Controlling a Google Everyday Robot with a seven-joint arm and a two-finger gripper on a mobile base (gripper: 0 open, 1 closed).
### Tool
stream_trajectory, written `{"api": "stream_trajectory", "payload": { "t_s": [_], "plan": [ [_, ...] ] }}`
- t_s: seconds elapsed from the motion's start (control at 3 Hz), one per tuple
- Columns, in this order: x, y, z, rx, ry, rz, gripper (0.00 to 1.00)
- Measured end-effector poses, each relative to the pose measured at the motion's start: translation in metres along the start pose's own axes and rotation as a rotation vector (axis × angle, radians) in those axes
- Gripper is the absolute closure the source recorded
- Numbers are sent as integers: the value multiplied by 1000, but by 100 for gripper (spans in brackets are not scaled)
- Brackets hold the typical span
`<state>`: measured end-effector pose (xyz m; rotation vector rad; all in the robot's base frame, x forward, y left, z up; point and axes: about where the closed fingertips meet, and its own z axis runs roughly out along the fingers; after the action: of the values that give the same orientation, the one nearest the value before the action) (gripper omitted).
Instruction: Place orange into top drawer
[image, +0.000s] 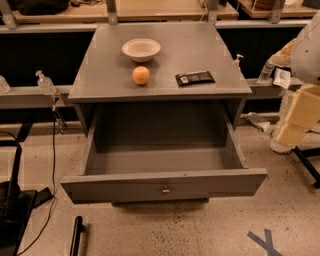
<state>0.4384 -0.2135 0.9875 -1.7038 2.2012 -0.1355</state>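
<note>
The orange (141, 75) sits on top of the grey cabinet (200, 50), near the front edge and left of centre. The top drawer (125, 188) is pulled wide open below it, with a small metal knob (165, 189) on its front panel, and its inside looks bare. My gripper (296, 122) is at the far right edge, part of the cream-coloured arm. It hangs beside the cabinet above drawer height, well away from the orange, and nothing shows in it.
A shallow cream-white bowl (141, 49) stands just behind the orange. A black packet (195, 78) lies to its right. Sanitiser bottles (45, 82) stand on rails either side. Cables and a black stand (15, 200) are on the floor at left.
</note>
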Motion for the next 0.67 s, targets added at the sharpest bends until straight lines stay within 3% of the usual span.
{"api": "stream_trajectory", "payload": {
  "t_s": [0.33, 0.67],
  "plan": [
    [0, 0, 0, 0, 0, 0, 0],
    [-12, -18, 17, 23, -44, 1, 0]
  ]
}}
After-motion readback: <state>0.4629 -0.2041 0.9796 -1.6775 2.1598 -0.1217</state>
